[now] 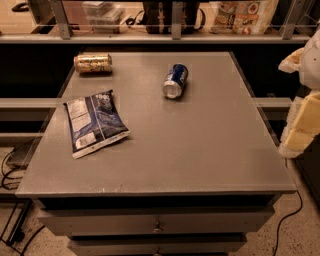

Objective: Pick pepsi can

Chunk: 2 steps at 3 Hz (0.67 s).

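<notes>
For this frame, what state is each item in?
pepsi can: on its side on the table, silver top toward camera, unheld.
gold can: on its side, far left corner.
chip bag: lying flat, left side.
drawer: shut.
gripper: at the right edge, beside the table, touching nothing.

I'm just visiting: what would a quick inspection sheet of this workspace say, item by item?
Surface: grey table top, drawers beneath.
Job's things: pepsi can lying on its side, far middle, untouched.
Clutter: gold can on its side at far left; chip bag flat at left.
Grippers: gripper at right edge of view, beside the table, away from the pepsi can.
Cables: black cable on floor at right; more cables at left.
Surroundings: shelf behind holding bags.
</notes>
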Each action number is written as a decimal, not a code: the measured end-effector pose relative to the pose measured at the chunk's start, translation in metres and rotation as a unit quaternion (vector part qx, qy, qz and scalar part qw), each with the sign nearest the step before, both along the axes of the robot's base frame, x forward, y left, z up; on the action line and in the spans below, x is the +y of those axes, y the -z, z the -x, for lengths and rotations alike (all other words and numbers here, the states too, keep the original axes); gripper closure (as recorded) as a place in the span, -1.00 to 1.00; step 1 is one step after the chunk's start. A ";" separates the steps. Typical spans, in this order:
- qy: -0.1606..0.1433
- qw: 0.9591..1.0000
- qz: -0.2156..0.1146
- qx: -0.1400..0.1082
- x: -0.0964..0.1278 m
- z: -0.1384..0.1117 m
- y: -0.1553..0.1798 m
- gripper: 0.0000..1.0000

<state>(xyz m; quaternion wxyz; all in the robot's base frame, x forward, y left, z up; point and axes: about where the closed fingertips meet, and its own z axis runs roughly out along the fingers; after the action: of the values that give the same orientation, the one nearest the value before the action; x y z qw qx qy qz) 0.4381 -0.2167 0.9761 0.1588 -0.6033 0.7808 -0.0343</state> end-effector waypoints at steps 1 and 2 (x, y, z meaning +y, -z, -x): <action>0.000 1.000 0.000 0.000 0.000 0.000 0.000 -1.00; -0.003 1.000 -0.012 -0.003 0.002 -0.003 -0.001 -1.00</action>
<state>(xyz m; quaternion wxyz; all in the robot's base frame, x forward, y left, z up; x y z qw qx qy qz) 0.4414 -0.2150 0.9773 0.1687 -0.6035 0.7788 -0.0267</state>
